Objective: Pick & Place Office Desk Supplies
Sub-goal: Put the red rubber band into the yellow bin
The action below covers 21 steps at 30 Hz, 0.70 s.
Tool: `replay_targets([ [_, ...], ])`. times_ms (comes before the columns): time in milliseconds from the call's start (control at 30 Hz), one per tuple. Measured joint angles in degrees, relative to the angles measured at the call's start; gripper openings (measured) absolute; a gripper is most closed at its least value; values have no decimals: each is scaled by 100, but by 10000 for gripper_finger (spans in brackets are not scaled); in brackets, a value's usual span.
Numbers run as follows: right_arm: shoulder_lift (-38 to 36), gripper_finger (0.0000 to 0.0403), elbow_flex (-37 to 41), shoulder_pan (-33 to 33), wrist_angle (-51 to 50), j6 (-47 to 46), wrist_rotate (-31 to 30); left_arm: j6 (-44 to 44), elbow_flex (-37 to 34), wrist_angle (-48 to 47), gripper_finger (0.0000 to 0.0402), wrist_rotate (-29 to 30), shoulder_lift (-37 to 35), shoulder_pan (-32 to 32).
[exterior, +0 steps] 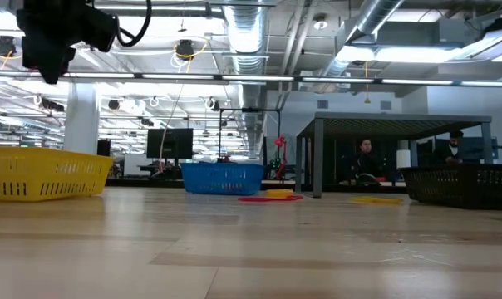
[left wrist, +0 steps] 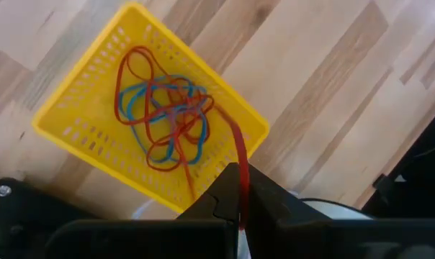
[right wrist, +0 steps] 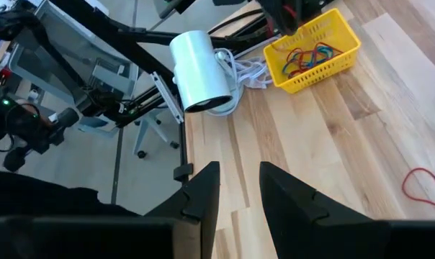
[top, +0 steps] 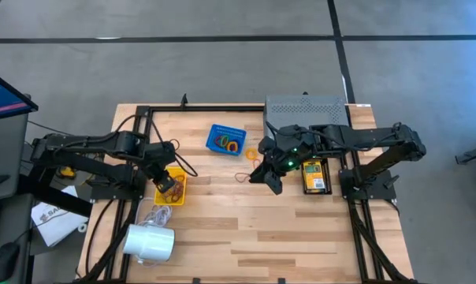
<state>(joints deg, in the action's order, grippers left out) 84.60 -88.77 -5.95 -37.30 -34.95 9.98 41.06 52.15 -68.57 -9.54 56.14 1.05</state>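
Note:
A yellow basket [left wrist: 142, 115] stands on the wooden table's left part and holds a tangle of red and blue rubber bands [left wrist: 167, 115]. My left gripper [left wrist: 239, 198] hangs above the basket's near corner [top: 165, 183], shut on a red rubber band [left wrist: 235, 147]. My right gripper [right wrist: 239, 187] hovers open over the table's middle [top: 268, 180] with nothing between its fingers. A loose red band [right wrist: 423, 191] lies flat on the wood near it. A blue basket [top: 226, 140] with coloured bands stands farther back. A yellow-green crayon box [top: 315, 170] lies in a black tray. My left gripper pinches one strand of the red rubber band [left wrist: 240, 188] between its two fingertips, coming from above and slanting down. The band runs down from the fingers over the basket's rim, and its other end lies among the bands in the basket.
A white cylinder [top: 150, 243] with a cord lies at the near left corner. A grey perforated shelf [top: 305, 106] stands at the far edge. Loose bands [top: 250, 155] lie between the blue basket and my right gripper. Bare wood stretches along the near side.

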Motion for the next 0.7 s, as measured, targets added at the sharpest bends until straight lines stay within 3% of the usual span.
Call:
replay_targets([
  [233, 0, 98, 0, -5, -43, -61, -12, 211, -164, 223, 0, -62, 0, -38],
  [467, 4, 98, 0, -3, -890, -62, -564, 433, -479, 650, 4, -49, 2, -36],
  [700, 4, 98, 0, -47, -879, -106, -576, 382, -515, 645, 48, 54, 17, -36],
])
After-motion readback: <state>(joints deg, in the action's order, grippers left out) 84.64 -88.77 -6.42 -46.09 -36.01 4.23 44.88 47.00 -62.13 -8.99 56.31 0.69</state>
